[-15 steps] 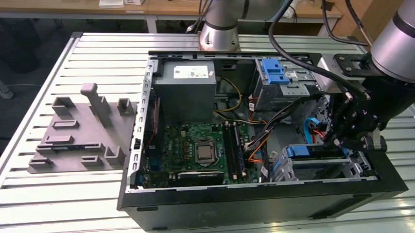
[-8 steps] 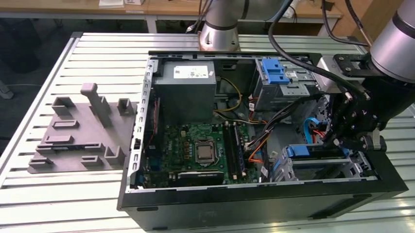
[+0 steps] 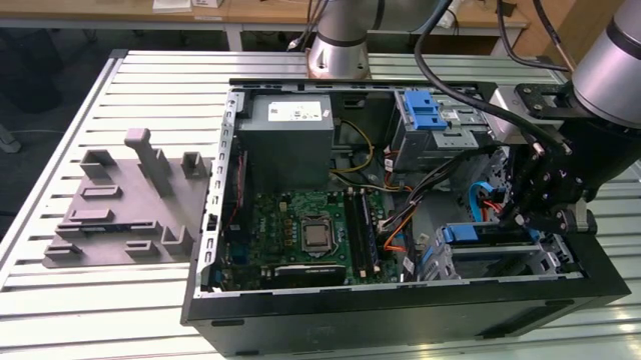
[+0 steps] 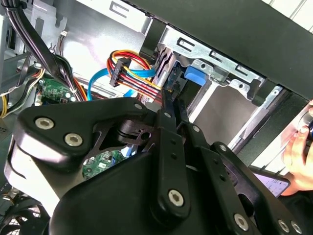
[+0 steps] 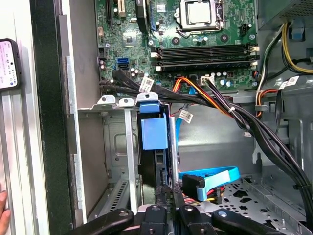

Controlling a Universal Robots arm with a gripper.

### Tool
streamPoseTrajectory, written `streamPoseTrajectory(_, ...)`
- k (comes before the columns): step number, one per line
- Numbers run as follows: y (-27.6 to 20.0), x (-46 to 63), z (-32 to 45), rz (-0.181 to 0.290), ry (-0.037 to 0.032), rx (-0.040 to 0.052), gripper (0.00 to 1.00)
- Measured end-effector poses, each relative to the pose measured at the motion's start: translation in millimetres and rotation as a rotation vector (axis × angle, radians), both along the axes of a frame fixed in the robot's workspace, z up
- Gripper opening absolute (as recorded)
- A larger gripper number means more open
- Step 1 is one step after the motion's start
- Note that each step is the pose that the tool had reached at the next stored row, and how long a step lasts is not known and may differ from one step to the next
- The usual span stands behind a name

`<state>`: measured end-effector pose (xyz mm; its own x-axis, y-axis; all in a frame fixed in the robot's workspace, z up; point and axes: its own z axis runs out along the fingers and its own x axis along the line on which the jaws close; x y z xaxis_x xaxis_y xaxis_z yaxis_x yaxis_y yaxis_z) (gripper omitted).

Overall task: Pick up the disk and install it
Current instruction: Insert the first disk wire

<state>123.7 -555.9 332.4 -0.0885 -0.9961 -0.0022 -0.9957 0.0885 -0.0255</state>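
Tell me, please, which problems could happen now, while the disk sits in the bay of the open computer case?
1. The end effector is at the disk in the drive cage. If the disk is skewed, its blue rails may jam.
2. The blue flat cable and the black cable bundle lie close by; the linkage could catch them.
3. A person's hand is beside the case; it may be struck.

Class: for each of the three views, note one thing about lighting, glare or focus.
Exterior view: even room light, the ribbed table bright, the computer case front dark. Second wrist view: the gripper linkage looms close and soft, with glare on bare metal. First wrist view: the motherboard is evenly lit and crisp.
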Motion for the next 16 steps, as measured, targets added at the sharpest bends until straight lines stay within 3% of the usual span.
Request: streamPoseTrajectory(16,-0.2,0.0,0.5,0.000,0.0004,-0.0010,0.16)
